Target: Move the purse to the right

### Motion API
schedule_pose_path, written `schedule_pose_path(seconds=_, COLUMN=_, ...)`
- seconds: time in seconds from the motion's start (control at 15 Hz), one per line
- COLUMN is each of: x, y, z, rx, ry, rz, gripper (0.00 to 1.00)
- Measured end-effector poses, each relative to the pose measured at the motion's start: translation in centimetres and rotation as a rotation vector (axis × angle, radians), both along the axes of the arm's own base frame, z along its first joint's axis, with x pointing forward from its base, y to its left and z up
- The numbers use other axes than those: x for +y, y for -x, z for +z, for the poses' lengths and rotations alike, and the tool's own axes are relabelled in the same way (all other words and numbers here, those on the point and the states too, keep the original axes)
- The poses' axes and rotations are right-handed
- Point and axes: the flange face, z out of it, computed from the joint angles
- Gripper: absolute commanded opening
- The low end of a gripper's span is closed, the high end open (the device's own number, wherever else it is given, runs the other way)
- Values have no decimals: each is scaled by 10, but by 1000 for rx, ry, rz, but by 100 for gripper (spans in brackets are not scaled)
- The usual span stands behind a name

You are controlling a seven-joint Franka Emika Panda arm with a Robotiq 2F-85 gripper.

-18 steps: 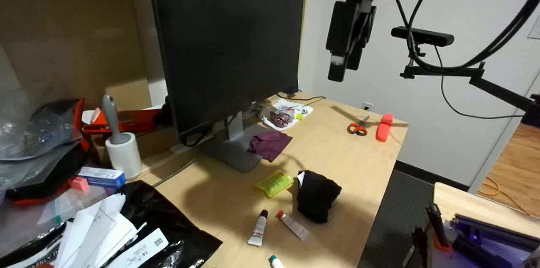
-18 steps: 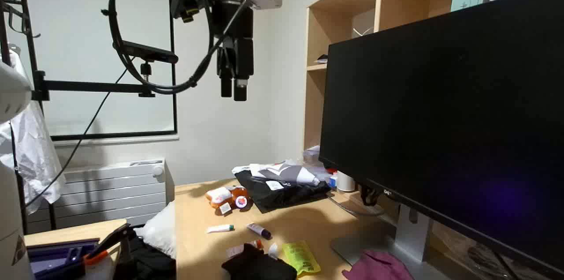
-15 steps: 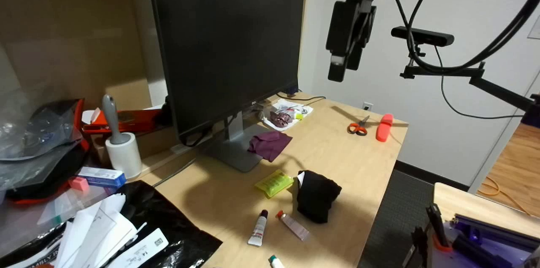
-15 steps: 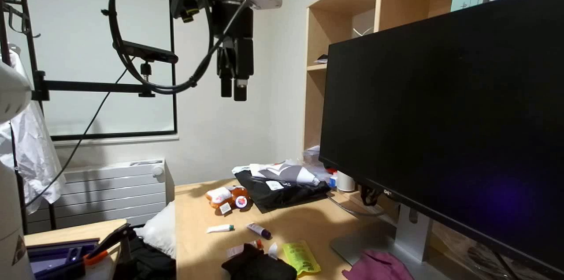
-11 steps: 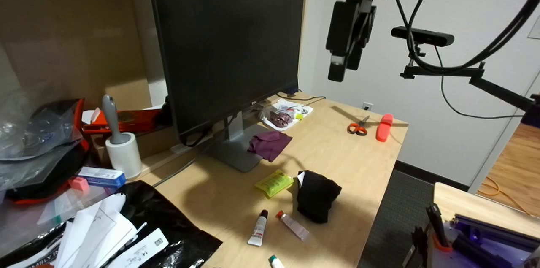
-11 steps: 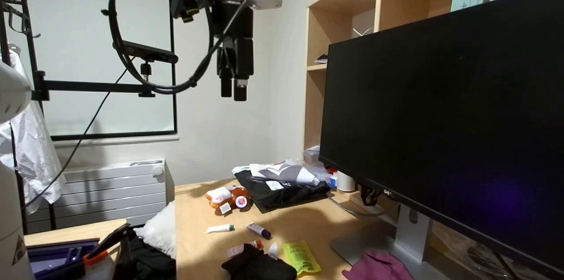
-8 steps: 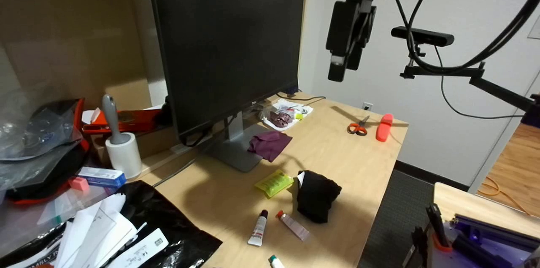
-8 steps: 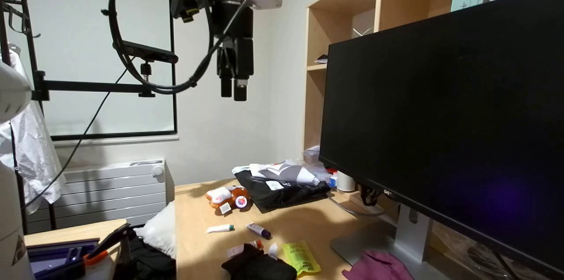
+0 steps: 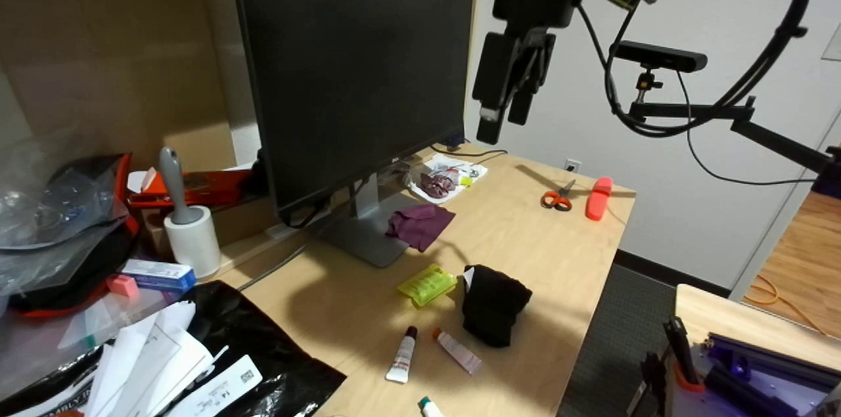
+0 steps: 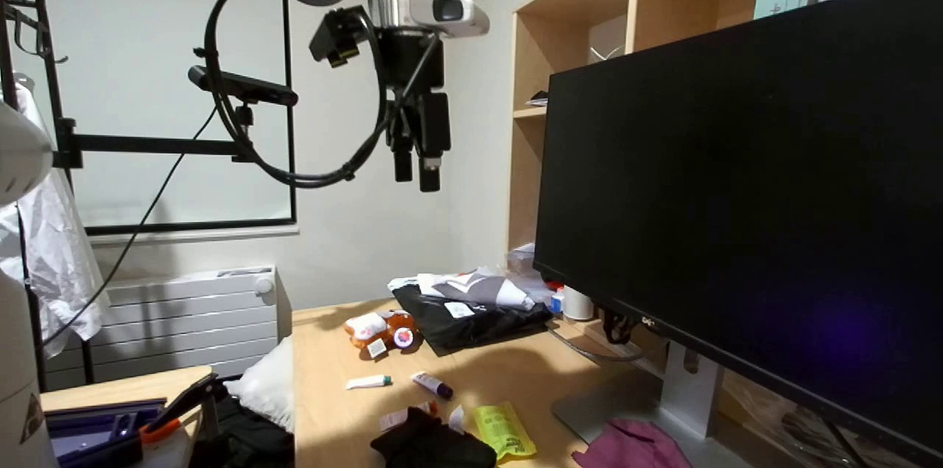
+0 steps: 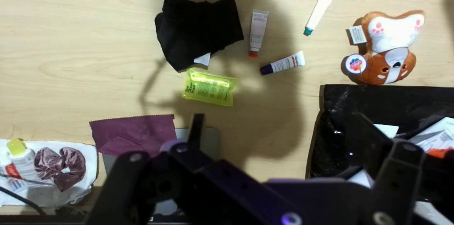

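Observation:
The black soft cloth bundle [image 9: 494,307] that may be the purse lies on the desk, with a small white tag. It also shows in the wrist view [image 11: 198,28] and at the bottom of an exterior view [image 10: 435,442]. My gripper [image 9: 503,125] hangs high above the desk, pointing down, apart from everything. It also shows in an exterior view [image 10: 417,180]. In the wrist view the gripper's [image 11: 278,117] two fingers stand wide apart with nothing between them. The bundle lies beyond them, up and to the left in that view.
Near the bundle lie a yellow pouch [image 11: 210,87], a pink tube [image 11: 258,32], a purple-capped tube [image 11: 283,63] and a green-capped tube [image 11: 318,14]. A plush toy [image 11: 388,48], a black plastic bag [image 11: 386,101] and a purple cloth [image 11: 133,131] lie around. A large monitor [image 9: 361,69] stands close by.
The gripper stays still in the earlier frames, then has moved lower, shifting left in one exterior view and right in another. The bundle and other things on the desk have not moved.

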Motion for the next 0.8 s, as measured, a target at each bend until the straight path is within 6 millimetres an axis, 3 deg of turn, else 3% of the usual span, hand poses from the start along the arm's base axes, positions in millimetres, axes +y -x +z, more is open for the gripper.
schedule_pose_path(seconds=0.4, x=-23, y=-17, z=-56, rx=18, ry=9, rz=-47, gripper=100)
schedule_pose_path(seconds=0.8, x=-77, y=-17, z=-125, rx=20, ry=35, rz=-124, gripper=100)
